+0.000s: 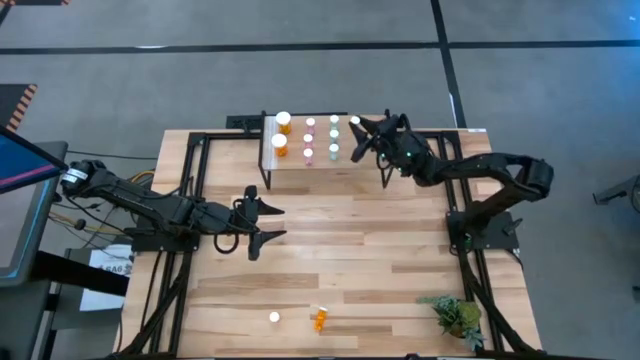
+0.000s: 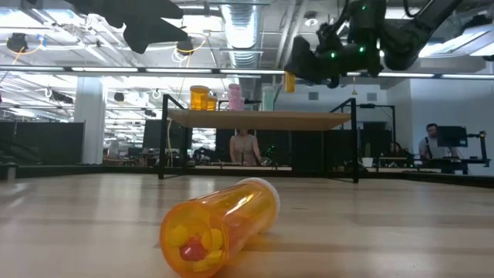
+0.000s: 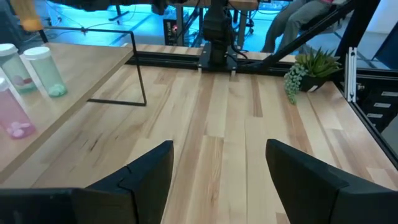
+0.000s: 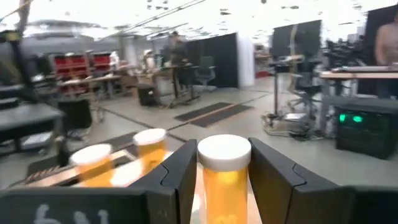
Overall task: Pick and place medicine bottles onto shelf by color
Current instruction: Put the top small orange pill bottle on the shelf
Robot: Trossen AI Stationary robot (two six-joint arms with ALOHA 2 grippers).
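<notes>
- Right gripper (image 1: pixel 362 137) poised above the right end of the shelf (image 1: pixel 293 172), fingers (image 4: pixel 180 171) clamped on a small orange bottle (image 4: pixel 224 177) with a white cap, held upright.
- Same held bottle seen in the low view (image 2: pixel 289 81), hanging clear of the shelf top (image 2: pixel 262 118) (not touching it).
- Left gripper (image 1: pixel 262 225) over bare tabletop (image 1: pixel 350 250), well short of the shelf, jaws spread wide and holding nothing; both fingers (image 3: pixel 146 174) visible with only wood between them.
- On the shelf, bottles standing upright in columns: two wider orange ones (image 1: pixel 283 122) at the left end, pink ones (image 1: pixel 309 138) next, teal-green ones (image 1: pixel 334 136) beyond those.
- Nearest shelf bottles also caught by the left wrist camera: a pink one (image 3: pixel 11 112) and a teal-green one (image 3: pixel 46 71), each with pills at the bottom.
- One orange bottle (image 1: pixel 319 320) lying on its side near the front edge of the table, base toward the low camera (image 2: pixel 220 228), pills showing inside.
- A separate white cap (image 1: pixel 274 317) lying just beside it on the wood.
- Small green plant (image 1: pixel 458 316) at the front right corner of the table.
- People in the room beyond the table (low view), one seated behind the shelf (image 2: pixel 245 147).
</notes>
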